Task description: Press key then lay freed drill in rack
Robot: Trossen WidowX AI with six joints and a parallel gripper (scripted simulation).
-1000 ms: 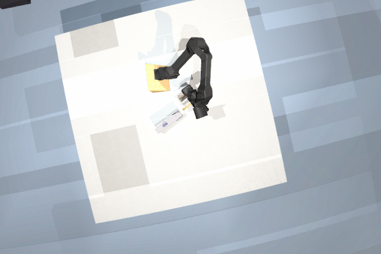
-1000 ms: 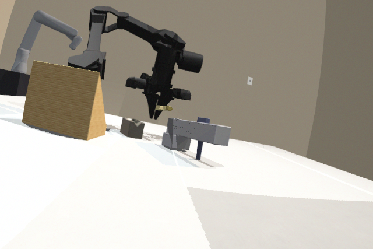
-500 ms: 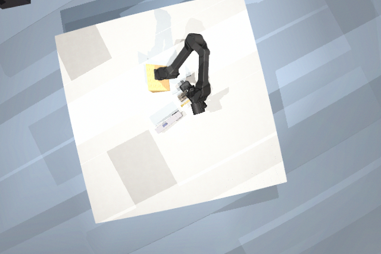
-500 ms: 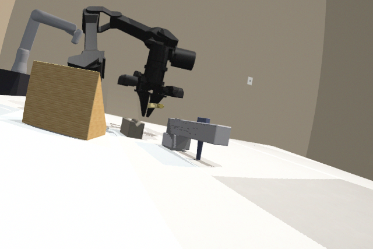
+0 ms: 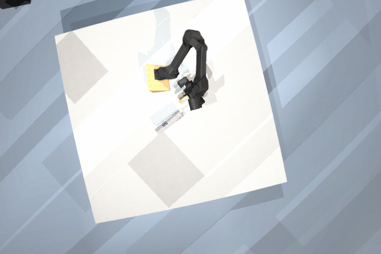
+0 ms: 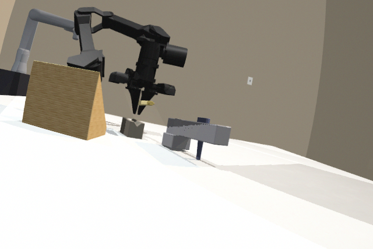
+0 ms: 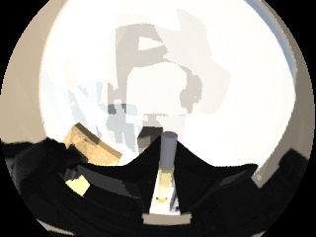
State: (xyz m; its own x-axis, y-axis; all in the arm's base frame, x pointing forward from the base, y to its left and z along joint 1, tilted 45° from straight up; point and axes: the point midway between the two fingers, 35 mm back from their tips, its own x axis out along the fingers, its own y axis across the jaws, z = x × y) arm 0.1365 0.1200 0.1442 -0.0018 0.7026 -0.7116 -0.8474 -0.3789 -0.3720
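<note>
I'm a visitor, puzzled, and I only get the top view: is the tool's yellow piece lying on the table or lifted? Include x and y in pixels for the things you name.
Observer: Lifted. The exterior view shows the drill (image 5: 183, 99) (image 6: 147, 102) (image 7: 166, 180) sideways between the fingers of the tool (image 5: 188, 90) (image 6: 136, 114) (image 7: 165, 138), off the table.
Operator: And what shape is the top of that little brown block (image 5: 181, 95) (image 6: 131, 128) (image 7: 149, 139)?
Observer: The exterior view shows a V-shaped notch in it.
Operator: Is the blue spot just paint on the grey bar (image 5: 172, 119) (image 6: 215, 134)?
Observer: No, in the exterior view a blue peg (image 5: 165, 124) (image 6: 199, 150) also sticks out below the bar.
</note>
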